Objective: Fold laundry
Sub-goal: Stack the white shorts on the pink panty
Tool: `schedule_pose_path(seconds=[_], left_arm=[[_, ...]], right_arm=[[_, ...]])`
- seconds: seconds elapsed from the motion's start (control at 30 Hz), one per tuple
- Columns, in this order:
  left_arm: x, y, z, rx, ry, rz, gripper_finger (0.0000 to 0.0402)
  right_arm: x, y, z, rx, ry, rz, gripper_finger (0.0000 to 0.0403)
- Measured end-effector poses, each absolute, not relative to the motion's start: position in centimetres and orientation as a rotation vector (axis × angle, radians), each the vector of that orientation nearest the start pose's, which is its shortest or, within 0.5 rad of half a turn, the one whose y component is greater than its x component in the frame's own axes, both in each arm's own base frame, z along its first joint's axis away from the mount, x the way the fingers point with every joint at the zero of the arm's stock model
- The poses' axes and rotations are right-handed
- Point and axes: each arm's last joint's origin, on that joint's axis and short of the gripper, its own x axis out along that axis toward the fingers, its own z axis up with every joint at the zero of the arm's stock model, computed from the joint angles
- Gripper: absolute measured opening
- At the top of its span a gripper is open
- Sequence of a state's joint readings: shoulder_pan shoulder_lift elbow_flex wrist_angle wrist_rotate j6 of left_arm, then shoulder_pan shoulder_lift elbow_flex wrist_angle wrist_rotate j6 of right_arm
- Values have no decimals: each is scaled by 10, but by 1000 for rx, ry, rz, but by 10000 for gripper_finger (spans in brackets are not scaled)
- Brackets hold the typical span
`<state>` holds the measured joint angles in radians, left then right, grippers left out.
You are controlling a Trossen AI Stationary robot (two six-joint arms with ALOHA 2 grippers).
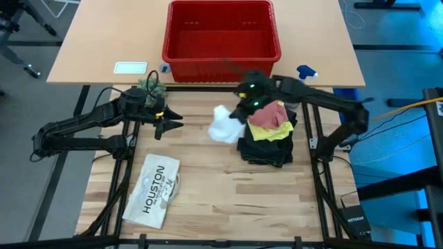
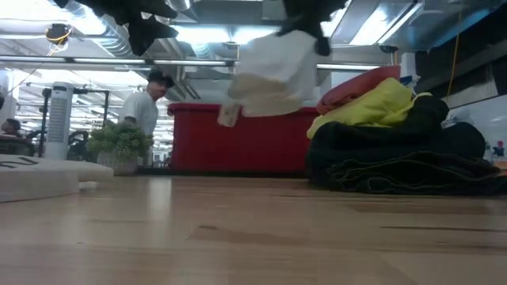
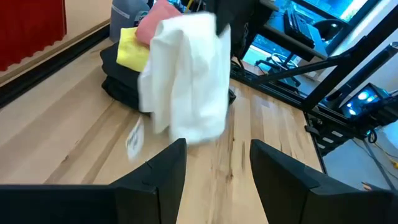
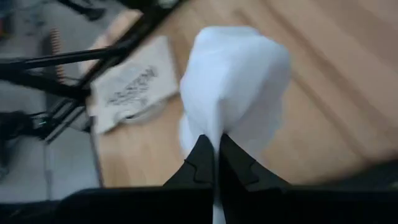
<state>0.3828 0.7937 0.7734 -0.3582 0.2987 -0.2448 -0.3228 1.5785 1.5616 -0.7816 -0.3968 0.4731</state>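
Right now the right gripper (image 4: 214, 155) pinches the white cloth (image 1: 223, 124) w/ fingers pressed together, dangling it clear of the table beside the stack (black trousers (image 1: 266, 149) under yellow T-shirt (image 1: 271, 131) & pink cloth (image 1: 268, 114)). Left gripper (image 1: 169, 121) waits nearby, fingers spread, empty. Step looks like pickup before folding; next prob. needs laying it flat.

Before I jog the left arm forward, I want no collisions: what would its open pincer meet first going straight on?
Most likely the white cloth hanging from the right pincer, straight ahead of the left pincer; the clothes pile lies behind it. Depth is unclear.
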Motion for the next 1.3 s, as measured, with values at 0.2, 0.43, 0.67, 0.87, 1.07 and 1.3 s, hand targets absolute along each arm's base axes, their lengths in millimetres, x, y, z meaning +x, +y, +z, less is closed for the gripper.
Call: schedule_pose_path(seconds=[0.2,0.43,0.67,0.87,1.07,1.3], left_arm=[[161,55,312,-353,346,124,168],[161,56,311,-355,347,125,168],[161,56,312,-370,345,128,168],[161,56,312,-370,342,150,168],[161,56,311,-372,343,151,168],[172,61,303,-398,389,159,168]], right_arm=[[276,-98,382,739,746,-248,0],[247,-106,395,771,724,-316,0],[233,-103,402,764,712,-331,0],[220,-106,396,728,809,-442,0],[203,-118,381,684,952,-569,0],[202,-128,332,705,1058,-615,0]])
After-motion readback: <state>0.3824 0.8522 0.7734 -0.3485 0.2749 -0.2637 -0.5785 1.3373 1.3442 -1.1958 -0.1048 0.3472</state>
